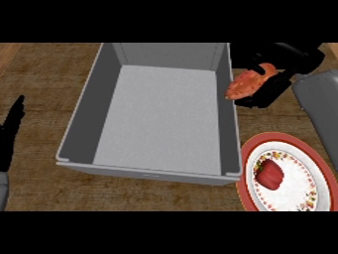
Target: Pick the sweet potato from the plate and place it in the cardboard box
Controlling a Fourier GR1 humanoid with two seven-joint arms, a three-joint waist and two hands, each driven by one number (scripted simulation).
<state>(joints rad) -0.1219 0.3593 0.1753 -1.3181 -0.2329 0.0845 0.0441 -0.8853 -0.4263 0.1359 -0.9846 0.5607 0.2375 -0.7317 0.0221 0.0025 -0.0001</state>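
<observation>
Starting nearest, the plate (331, 171) with its red rim sits on the wooden worktop (47, 69), a red vegetable (271, 174) lying on it. At the left edge the left robot hand (3, 136) rests open, fingers up. Farther off, the grey box (84, 106) stands open. Beside its right wall the right robot hand (274, 74) curls around the sweet potato (248, 83), held above the worktop. It looks stiff, tapered and fairly light; a hold round its thick middle seems best
</observation>
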